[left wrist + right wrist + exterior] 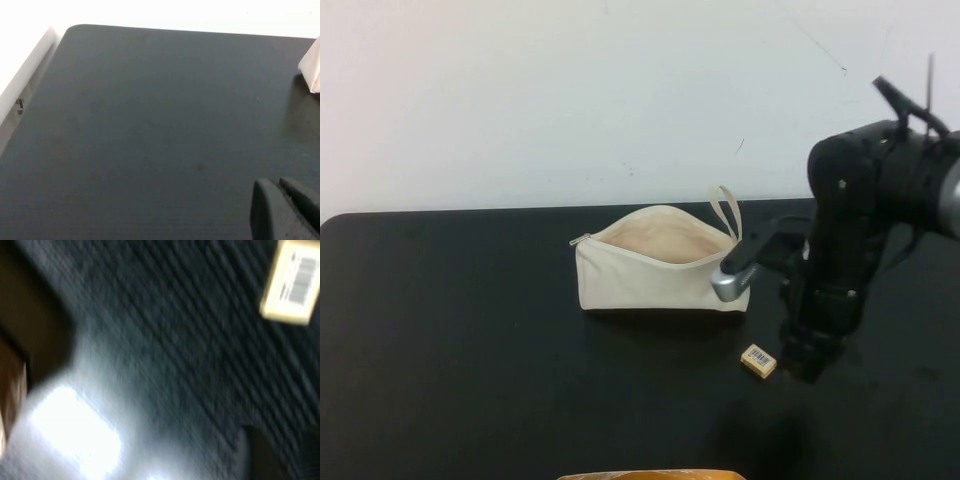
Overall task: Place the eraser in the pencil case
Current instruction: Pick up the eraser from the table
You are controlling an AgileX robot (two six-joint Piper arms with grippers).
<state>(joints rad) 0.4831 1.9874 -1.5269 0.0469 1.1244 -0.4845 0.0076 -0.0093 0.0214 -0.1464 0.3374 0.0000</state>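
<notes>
Centre right hand (807,362), grip state unreadable, over eraser (758,360) lying on tabletop (470,350) before open pencil case (660,262); descend squarely. Left hand (285,210) parked, state unreadable.

1. Right arm (845,230): matte black, chunky rounded joints, with a silver cylinder (728,284) jutting out at nine o'clock.
2. Black cables (910,100) sprout at twelve o'clock.
3. Left pincer (285,210): dark grey, smooth rounded fingertips.
4. Right pincer (805,360): black, low over the table.
</notes>
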